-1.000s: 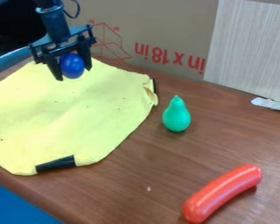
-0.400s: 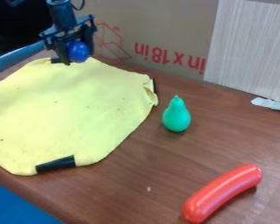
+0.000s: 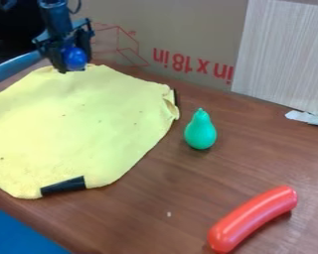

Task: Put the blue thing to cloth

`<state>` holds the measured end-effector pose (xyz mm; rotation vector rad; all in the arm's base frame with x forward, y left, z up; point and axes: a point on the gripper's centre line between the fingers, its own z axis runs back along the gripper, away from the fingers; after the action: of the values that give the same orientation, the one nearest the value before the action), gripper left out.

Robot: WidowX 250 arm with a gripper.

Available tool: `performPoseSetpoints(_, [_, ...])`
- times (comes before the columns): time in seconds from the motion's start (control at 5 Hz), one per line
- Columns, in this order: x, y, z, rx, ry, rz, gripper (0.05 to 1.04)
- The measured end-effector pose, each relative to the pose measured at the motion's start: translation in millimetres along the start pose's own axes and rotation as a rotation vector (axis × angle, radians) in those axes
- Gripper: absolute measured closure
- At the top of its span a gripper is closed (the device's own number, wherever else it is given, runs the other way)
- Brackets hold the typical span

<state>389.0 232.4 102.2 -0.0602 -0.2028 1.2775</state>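
Note:
At the upper left, the black gripper point(image 3: 71, 62) hangs by the back edge of the yellow cloth, its fingers shut on a round blue thing point(image 3: 75, 58). The blue thing shows between the two fingers. Spread over the left half of the table lies the yellow cloth point(image 3: 82, 124), with a black patch at its front edge. Whether the blue thing touches the cloth I cannot tell.
A green pear point(image 3: 200, 131) stands right of the cloth, and a red sausage-shaped thing point(image 3: 253, 219) lies at the lower right. Behind the table are a cardboard box point(image 3: 182, 30) and a pale panel point(image 3: 287, 54). A white object point(image 3: 307, 118) lies near the right edge.
Holding the blue thing, the gripper went back and slightly right, then left again; it is now higher in the view than a second ago. The cloth, pear and red thing have not moved.

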Motion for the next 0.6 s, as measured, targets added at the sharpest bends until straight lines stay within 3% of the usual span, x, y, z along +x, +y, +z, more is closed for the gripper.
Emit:
performPoseSetpoints(0.2, [10.9, 1.1, 2.9, -0.021, -0.039, 0.021, 0.307])
performPoseSetpoints(0.4, [17.7, -0.3, 2.3, -0.038, -0.076, 0.032, 0.243])
performPoseSetpoints(0.6, [19.6, 0.5, -0.3, -0.038, -0.093, 0.038, 0.080])
